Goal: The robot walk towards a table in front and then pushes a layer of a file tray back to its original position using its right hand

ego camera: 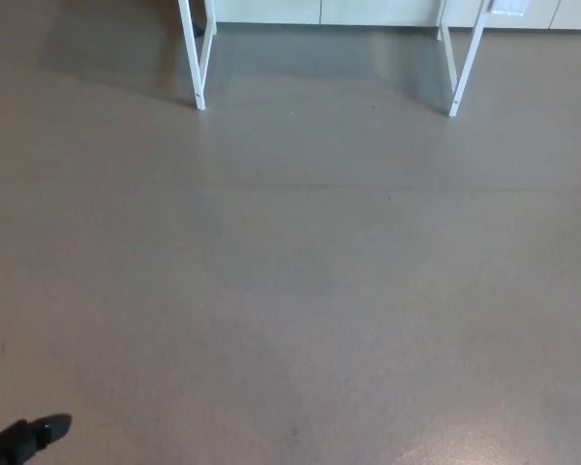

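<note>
The table (pixel 329 58) stands straight ahead at the far top edge of the view, and only its white legs show: one pair toward the left, one toward the right, with bare brown floor (pixel 300 291) stretching between them and the robot. The file tray is not in sight; judging by the task it sits on the tabletop, above what the camera takes in, so walking forward comes first. Well short of the table legs, at the lower left corner, a small black part of the left hand (pixel 24 441) shows; too little is visible to tell how its fingers are set or whether it holds anything. The right hand, meant for the push, is out of view.
</note>
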Controlling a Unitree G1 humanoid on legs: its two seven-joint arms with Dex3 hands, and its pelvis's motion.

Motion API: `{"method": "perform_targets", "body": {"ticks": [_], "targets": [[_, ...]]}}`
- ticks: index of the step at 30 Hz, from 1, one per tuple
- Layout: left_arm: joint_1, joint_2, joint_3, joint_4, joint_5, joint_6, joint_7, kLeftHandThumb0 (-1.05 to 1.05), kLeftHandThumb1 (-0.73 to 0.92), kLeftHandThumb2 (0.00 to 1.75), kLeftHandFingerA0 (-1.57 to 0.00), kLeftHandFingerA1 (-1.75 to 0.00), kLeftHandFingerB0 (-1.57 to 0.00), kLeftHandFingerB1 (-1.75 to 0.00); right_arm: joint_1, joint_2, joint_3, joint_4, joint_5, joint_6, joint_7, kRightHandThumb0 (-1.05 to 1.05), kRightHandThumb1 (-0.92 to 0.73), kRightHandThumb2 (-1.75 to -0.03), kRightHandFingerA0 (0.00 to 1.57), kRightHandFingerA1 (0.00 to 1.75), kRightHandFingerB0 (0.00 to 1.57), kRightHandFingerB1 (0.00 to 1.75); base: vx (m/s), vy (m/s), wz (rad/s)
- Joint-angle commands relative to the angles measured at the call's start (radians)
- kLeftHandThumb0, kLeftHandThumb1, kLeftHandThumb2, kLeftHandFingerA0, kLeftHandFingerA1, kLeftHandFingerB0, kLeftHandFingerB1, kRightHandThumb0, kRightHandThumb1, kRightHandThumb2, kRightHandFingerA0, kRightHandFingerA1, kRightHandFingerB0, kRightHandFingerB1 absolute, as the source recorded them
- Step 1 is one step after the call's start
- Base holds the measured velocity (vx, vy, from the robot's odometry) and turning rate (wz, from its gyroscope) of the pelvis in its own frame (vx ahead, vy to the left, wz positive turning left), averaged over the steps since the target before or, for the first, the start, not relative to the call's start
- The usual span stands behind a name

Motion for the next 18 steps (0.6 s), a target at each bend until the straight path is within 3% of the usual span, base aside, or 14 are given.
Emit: {"method": "perform_targets", "body": {"ticks": [1, 2, 3, 4, 7, 8, 12, 13, 14, 15, 16, 18], "targets": [[0.025, 0.024, 0.001, -0.014, -0.02, 0.039, -0.045, -0.12, 0.72, 0.6, -0.46, -0.44, -0.3, -0.36, 0.021, -0.003, -0.013, -0.012, 0.059, -0.028, 0.053, -0.71, -0.23, -0.6, 1.03, 0.48, 0.87, 0.45, 0.0, 0.0, 0.0], [0.027, 0.024, 0.003, -0.012, -0.029, 0.04, -0.057, -0.08, 0.54, 0.92, -0.35, -0.57, -0.16, -0.48, 0.023, -0.003, -0.013, -0.016, 0.059, -0.019, 0.049, -0.71, -0.22, -0.6, 1.04, 0.49, 0.88, 0.45, 0.0, 0.0, 0.0], [0.031, 0.024, 0.005, -0.012, -0.031, 0.038, -0.06, -0.09, 0.54, 0.92, -0.35, -0.57, -0.16, -0.48, 0.025, -0.004, -0.009, -0.013, 0.052, -0.028, 0.043, -0.73, -0.23, -0.6, 1.03, 0.48, 0.87, 0.45, 0.0, 0.0, 0.0], [0.034, 0.025, 0.004, -0.013, -0.028, 0.035, -0.06, -0.13, 0.72, 0.61, -0.45, -0.44, -0.29, -0.36, 0.025, -0.005, -0.008, -0.011, 0.05, -0.03, 0.043, -0.73, -0.23, -0.6, 1.02, 0.48, 0.87, 0.45, 0.0, 0.0, 0.0], [0.042, 0.022, 0.007, -0.023, -0.033, 0.047, -0.059, -0.13, 0.72, 0.6, -0.45, -0.43, -0.3, -0.36, 0.026, -0.002, -0.012, -0.009, 0.065, -0.025, 0.054, -0.71, -0.2, -0.58, 0.99, 0.47, 0.87, 0.45, 0.0, 0.0, 0.0], [0.045, 0.021, 0.008, -0.02, -0.037, 0.046, -0.064, -0.09, 0.53, 0.91, -0.34, -0.56, -0.17, -0.48, 0.027, -0.001, -0.012, -0.009, 0.069, -0.025, 0.058, -0.71, -0.22, -0.59, 1.0, 0.46, 0.89, 0.45, 0.0, 0.0, 0.0], [0.044, 0.022, 0.005, -0.005, -0.029, 0.034, -0.061, -0.1, 0.52, 0.91, -0.34, -0.56, -0.18, -0.49, 0.027, -0.005, -0.005, -0.001, 0.058, -0.037, 0.055, -0.74, -0.22, -0.6, 1.01, 0.47, 0.87, 0.44, 0.1, 0.031, 0.05], [0.048, 0.024, -0.001, -0.01, -0.016, 0.031, -0.054, -0.15, 0.7, 0.61, -0.45, -0.44, -0.31, -0.37, 0.025, -0.005, -0.007, 0.007, 0.063, -0.043, 0.061, -0.74, -0.23, -0.6, 1.02, 0.46, 0.88, 0.44, -0.07, -0.015, 0.14], [0.05, 0.027, -0.005, -0.016, -0.017, 0.039, -0.06, -0.11, 0.53, 0.91, -0.34, -0.56, -0.17, -0.48, 0.025, -0.008, -0.006, 0.012, 0.063, -0.049, 0.067, -0.74, -0.21, -0.6, 1.01, 0.47, 0.87, 0.45, -0.02, -0.001, 0.11], [0.05, 0.028, -0.005, -0.018, -0.02, 0.043, -0.063, -0.11, 0.53, 0.91, -0.34, -0.56, -0.17, -0.48, 0.025, -0.009, -0.006, 0.014, 0.063, -0.051, 0.069, -0.74, -0.21, -0.6, 1.01, 0.47, 0.87, 0.45, -0.03, 0.01, 0.45], [0.049, 0.028, -0.006, -0.018, -0.019, 0.043, -0.06, -0.15, 0.71, 0.61, -0.44, -0.44, -0.3, -0.37, 0.023, -0.009, -0.005, 0.016, 0.062, -0.053, 0.067, -0.74, -0.22, -0.6, 1.02, 0.47, 0.88, 0.45, -0.04, 0.015, 0.27], [0.052, 0.031, -0.01, -0.017, -0.012, 0.026, -0.06, -0.15, 0.71, 0.61, -0.44, -0.45, -0.3, -0.38, 0.018, -0.012, -0.003, 0.025, 0.058, -0.061, 0.065, -0.75, -0.21, -0.6, 1.02, 0.47, 0.87, 0.45, -0.02, 0.019, -0.09]]}}
